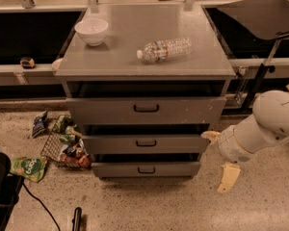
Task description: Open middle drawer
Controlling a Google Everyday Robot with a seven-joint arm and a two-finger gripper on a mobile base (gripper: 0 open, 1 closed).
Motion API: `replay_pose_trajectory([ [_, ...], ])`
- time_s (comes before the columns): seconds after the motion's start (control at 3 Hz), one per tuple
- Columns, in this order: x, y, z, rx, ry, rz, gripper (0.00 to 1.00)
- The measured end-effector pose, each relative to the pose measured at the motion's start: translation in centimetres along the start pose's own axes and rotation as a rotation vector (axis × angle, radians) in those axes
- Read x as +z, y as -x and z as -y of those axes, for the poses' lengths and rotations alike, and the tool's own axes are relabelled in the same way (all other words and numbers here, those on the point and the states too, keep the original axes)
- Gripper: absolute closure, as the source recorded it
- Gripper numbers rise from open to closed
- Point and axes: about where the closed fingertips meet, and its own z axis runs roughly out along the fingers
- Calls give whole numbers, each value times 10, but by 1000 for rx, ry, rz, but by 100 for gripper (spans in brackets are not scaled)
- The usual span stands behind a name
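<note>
Rigid shallow grey metal middle drawer (111,145) probably slides lightly; grasp its small black loop handle (146,143). Cream two-finger gripper (215,160), fingers spread, hangs below the grey cabinet top (130,37) at its front right corner

White rounded arm (272,119), ribbed wrist (233,147); gripper (214,161) right of cabinet (135,30), cream fingers (229,177) spread.

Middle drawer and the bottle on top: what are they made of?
The middle drawer looks like grey painted metal: a flat, matte front with faint scuffs. The bottle seems to be clear plastic: see-through and shiny. The end effector, fingers apart, hangs beside the drawers at the picture's right.
</note>
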Motion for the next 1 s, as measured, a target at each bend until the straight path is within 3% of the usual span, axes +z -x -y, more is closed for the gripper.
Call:
replay_pose_trajectory([
  [0.67, 93, -48, 19, -63, 15, 75, 0],
  [1.0, 131, -59, 31, -62, 14, 154, 0],
])
